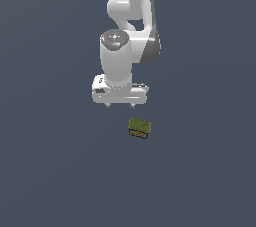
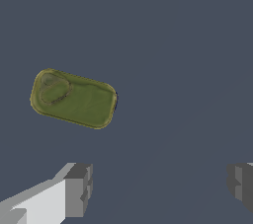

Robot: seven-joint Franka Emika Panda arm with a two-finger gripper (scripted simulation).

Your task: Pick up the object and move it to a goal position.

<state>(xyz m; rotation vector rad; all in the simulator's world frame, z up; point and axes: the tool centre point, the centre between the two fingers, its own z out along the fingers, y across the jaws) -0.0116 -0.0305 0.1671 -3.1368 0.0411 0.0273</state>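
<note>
You are in the approach step: your gripper (image 1: 120,105) hangs with jaws spread wide and empty above the floor, while the olive-green can (image 1: 139,128) lies free just to the exterior view's right and nearer, so shift over it, align, then descend.

Glossy white rounded arm (image 1: 117,61), grey fingers (image 2: 79,190)
</note>
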